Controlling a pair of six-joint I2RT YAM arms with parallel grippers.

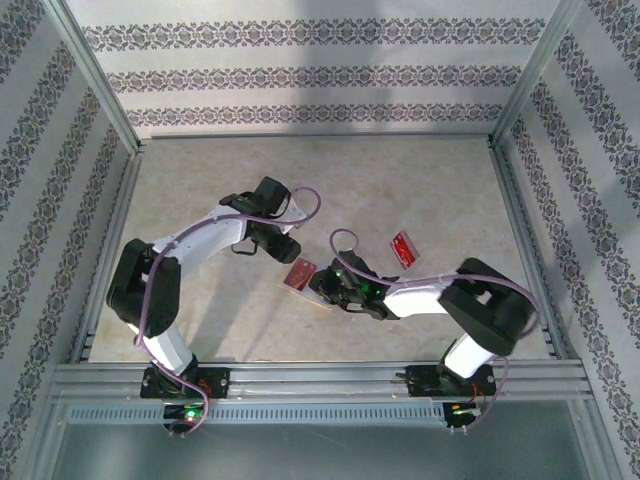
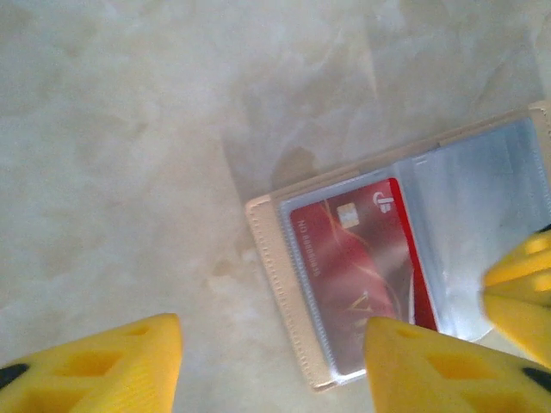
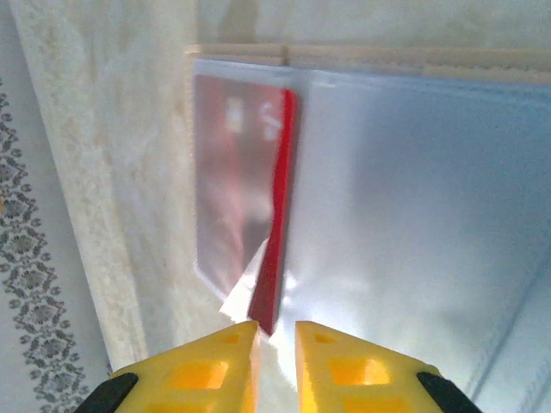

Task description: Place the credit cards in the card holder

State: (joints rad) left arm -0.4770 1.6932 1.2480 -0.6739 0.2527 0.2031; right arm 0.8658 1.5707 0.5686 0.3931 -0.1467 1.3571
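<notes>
Left wrist view. Holder: open flat on the table, pockets up, lying mid-table between the two grippers.

Card: red, under the clear film of one pocket. In the right wrist view one long edge stands slightly proud of the slot, so it looks nearly but not fully seated.

Neighbouring pocket: appears empty.

Left gripper: fingers spread wide above the holder's corner, holding nothing.

Right gripper: fingers parted by a narrow slit, the card's corner just at their mouth, apparently not clamped.

Second card: red, loose on the table to the right of the holder and a little farther off, apart from both grippers.

Progress, as judged: one card in, bar a final nudge. At least one is left to fetch and pocket.
</notes>
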